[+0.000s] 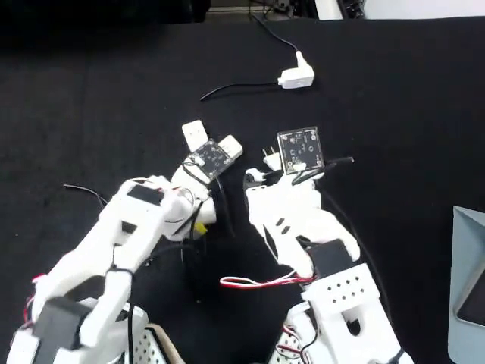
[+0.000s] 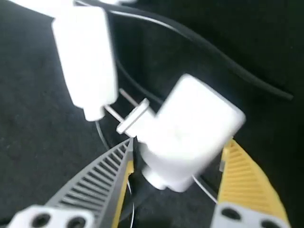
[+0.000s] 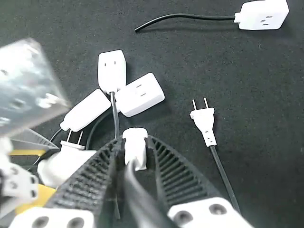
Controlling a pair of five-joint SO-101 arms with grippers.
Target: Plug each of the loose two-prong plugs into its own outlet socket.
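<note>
The left end effector is open around a two-prong plug, its prongs just before a socket and not yet inside. I judge this is the grasping step, and the left end effector needs to close on the plug. The right end effector grasps a second plug. I count three plugs, with two loose plugs on the surface. There are four sockets, the far socket at 1 o'clock from the others.

Black cloth-covered table, grey container at its right edge.

A robotics lab bench: black-clothed table, white arms with exposed wiring.
</note>
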